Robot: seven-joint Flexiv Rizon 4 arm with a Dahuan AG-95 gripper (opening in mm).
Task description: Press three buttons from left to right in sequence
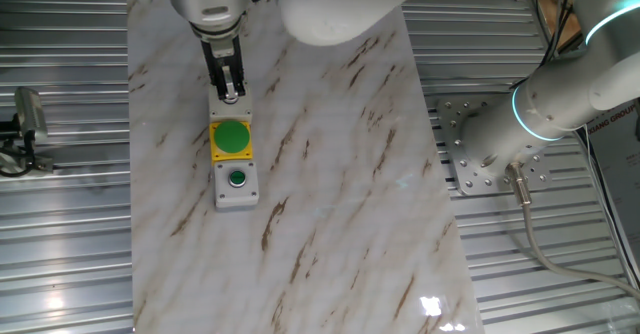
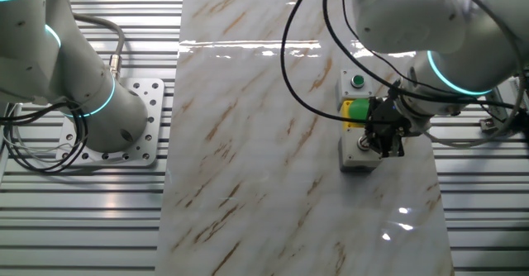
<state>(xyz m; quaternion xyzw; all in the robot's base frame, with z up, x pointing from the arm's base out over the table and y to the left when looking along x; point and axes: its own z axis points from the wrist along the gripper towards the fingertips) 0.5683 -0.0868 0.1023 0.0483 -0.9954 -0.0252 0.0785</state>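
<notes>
Small green button point(image 1: 237, 179) on grey box nearest in one fixed view, large green button point(image 1: 232, 136) on yellow box just behind, touching in row on marble desk point(image 1: 330, 174). Third grey box point(image 2: 357, 154) farthest, its button partly hidden under tool point(image 1: 230, 93). Tool points straight down onto that box; finger gap cannot be told. Arm point(image 1: 340, 4) reaches in from far edge. Cables point(image 2: 314, 53) loop above desk in other fixed view.

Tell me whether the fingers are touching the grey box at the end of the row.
Cannot tell. In both fixed views the fingers overlap the end grey box, partly covering its button, but neither view plainly shows contact or a gap.
</notes>
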